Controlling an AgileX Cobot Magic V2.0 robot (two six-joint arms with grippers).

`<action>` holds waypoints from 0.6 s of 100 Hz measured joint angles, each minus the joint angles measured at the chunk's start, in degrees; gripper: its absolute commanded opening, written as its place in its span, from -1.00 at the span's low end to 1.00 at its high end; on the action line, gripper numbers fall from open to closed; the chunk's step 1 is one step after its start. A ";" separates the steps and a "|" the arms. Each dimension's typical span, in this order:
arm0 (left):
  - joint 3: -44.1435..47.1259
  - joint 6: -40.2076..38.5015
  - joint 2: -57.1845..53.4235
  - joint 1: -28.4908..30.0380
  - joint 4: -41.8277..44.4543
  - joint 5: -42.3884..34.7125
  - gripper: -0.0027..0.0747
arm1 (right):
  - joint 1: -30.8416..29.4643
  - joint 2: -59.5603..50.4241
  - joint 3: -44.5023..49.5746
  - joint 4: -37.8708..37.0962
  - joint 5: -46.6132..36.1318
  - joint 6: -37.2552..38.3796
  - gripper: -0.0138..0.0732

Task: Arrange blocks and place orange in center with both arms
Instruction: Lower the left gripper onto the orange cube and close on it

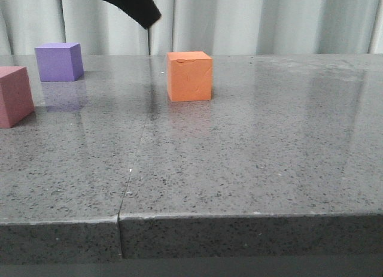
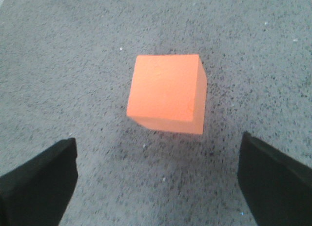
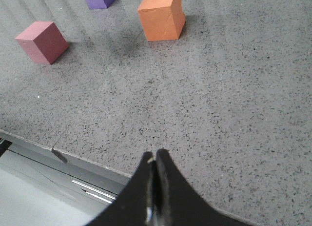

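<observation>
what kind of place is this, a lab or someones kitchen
Most likely a robot test bench or lab, not a kitchen. A speckled grey stone-look table stands before a plain pale curtain, and it holds only foam cubes: orange, purple and pink.

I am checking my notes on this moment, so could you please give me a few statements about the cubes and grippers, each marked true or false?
1. The left gripper is open above the orange cube. True.
2. The right gripper holds the pink cube. False: its fingers are shut on nothing, over the table near its edge.
3. The orange cube stands alone, touching no other cube. True.
4. The purple cube is stacked on the pink one. False: both sit on the table, apart.
</observation>
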 measured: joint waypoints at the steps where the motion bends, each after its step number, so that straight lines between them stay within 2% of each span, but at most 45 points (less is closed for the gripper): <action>1: -0.11 0.10 0.18 -0.12 -0.17 0.00 0.69 | 0.00 0.00 0.00 0.00 0.00 0.00 -0.84; 35: -5.59 0.07 8.12 -2.53 -2.75 -0.10 0.69 | 0.00 0.00 0.00 0.00 0.00 0.00 -0.84; 60: -5.88 0.07 11.94 -2.56 -3.53 -2.48 0.69 | 0.00 0.00 0.00 0.00 0.00 0.00 -0.84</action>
